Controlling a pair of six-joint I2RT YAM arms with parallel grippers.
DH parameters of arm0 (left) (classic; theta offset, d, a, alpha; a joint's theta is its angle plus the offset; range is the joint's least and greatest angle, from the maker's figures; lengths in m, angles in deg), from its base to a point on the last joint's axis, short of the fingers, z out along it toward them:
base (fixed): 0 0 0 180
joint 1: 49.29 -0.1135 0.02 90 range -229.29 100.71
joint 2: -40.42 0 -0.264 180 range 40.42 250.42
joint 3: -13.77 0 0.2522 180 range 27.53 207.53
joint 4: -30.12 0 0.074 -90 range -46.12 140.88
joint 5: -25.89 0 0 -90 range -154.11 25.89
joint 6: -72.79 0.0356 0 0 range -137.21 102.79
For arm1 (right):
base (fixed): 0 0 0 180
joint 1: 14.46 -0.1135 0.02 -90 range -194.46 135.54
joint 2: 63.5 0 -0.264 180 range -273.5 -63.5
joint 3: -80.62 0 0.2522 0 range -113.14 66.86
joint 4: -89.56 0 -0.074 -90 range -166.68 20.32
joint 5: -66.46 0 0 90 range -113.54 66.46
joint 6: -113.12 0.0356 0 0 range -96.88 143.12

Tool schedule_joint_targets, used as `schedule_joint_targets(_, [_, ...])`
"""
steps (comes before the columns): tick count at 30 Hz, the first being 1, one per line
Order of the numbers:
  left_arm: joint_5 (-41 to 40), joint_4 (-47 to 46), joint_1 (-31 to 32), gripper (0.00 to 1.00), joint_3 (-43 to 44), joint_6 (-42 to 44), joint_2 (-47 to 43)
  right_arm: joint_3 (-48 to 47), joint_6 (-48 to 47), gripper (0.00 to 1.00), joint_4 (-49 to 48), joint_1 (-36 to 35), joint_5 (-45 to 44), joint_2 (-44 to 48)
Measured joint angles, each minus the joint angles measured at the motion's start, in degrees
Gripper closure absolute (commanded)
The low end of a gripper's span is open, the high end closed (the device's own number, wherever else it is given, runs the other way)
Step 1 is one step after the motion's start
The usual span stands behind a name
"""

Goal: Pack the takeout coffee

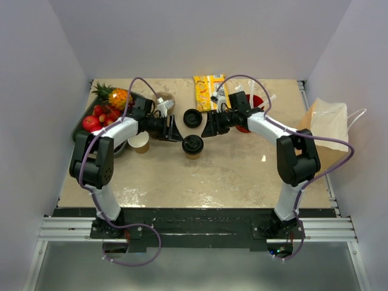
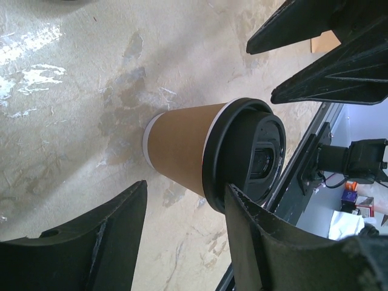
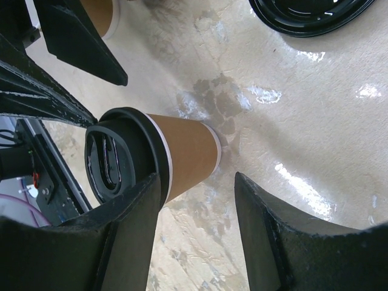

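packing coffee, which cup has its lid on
The cup just nearer than the loose lid, capped in black; the open cup left of it shows white inside.

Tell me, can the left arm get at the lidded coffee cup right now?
Probably yes. The lidded coffee cup stands upright just beyond the left arm's open jaws, with nothing between. The right arm's open jaws sit close on its other side and could crowd it.

Table [image 1: 182, 176]: takeout coffee [image 1: 193, 145], loose lid [image 1: 193, 117], lidless cup [image 1: 139, 142]
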State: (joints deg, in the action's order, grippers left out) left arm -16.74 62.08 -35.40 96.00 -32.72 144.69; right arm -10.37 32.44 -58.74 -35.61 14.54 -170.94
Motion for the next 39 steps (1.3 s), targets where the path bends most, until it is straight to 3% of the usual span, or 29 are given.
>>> schedule_joint_targets(39, [2.40, -0.98, -0.02, 0.50, -0.09, -2.43, 3.19, -5.25, 0.59, 0.50, 0.92, -1.09, 0.09, -5.16])
